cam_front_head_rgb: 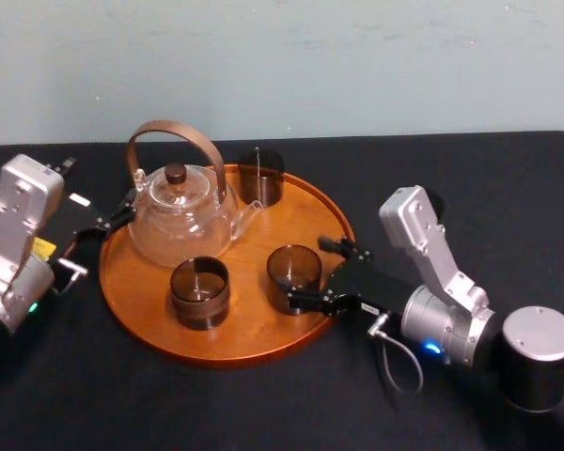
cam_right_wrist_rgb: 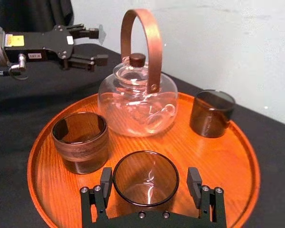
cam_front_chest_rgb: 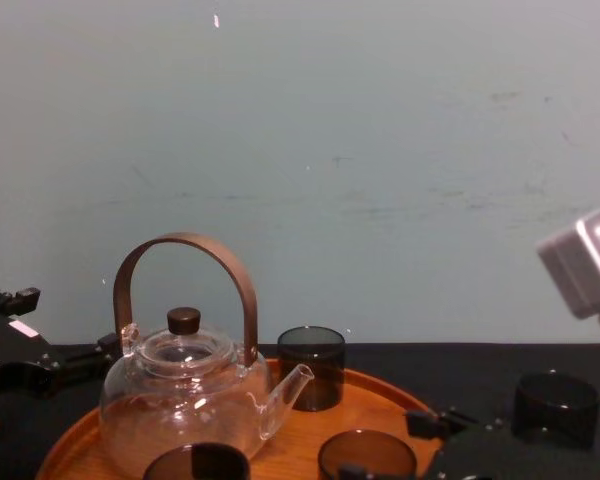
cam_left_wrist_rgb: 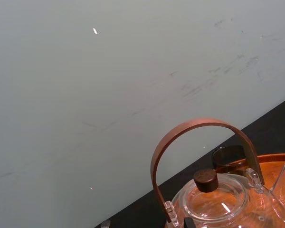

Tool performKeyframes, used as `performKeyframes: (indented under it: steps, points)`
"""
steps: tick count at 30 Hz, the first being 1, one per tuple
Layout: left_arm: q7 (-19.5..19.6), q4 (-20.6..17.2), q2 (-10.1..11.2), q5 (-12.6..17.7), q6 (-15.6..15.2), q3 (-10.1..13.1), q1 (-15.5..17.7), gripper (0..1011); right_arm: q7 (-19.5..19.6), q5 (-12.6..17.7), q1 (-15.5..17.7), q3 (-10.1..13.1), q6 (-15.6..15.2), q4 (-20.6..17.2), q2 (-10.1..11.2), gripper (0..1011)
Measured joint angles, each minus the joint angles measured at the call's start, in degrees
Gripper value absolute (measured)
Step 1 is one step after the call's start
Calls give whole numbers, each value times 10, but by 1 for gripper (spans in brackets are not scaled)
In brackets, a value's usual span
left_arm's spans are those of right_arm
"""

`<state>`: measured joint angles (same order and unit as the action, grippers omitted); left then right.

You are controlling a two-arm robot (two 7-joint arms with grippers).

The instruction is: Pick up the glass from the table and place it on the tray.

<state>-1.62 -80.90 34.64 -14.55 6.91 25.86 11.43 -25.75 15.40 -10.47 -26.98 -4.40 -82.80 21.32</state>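
Note:
The glass point(cam_front_head_rgb: 293, 274) is a smoky tumbler standing upright on the round orange-brown tray point(cam_front_head_rgb: 216, 355), at its front right. My right gripper point(cam_front_head_rgb: 308, 272) reaches in from the right and stands open around it. In the right wrist view the glass point(cam_right_wrist_rgb: 146, 187) sits between the two fingers point(cam_right_wrist_rgb: 106, 179) with a narrow gap on each side. My left gripper point(cam_front_head_rgb: 113, 218) hovers open at the tray's left edge beside the teapot, holding nothing. The black table point(cam_front_head_rgb: 470, 178) spreads around the tray.
A glass teapot point(cam_front_head_rgb: 180, 221) with a brown arched handle stands at the tray's back left. Two more dark glasses are on the tray, one at the front point(cam_front_head_rgb: 199, 291) and one at the back point(cam_front_head_rgb: 260, 176). A pale wall rises behind the table.

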Motion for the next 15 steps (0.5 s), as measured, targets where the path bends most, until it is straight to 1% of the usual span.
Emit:
performKeyframes:
  steps: [3,9,10,15]
  points:
    - [0,0,0,0,0,0,0,1001,4,0,5,5,1,-12,6,1002]
    - [0,0,0,0,0,0,0,1001,10,0,25,18,6,-47,22,1002]
    - [0,0,0,0,0,0,0,1001,10,1,31,23,8,-58,27,1002]
    - [0,0,0,0,0,0,0,1001,11,9,51,36,12,-81,40,1002]
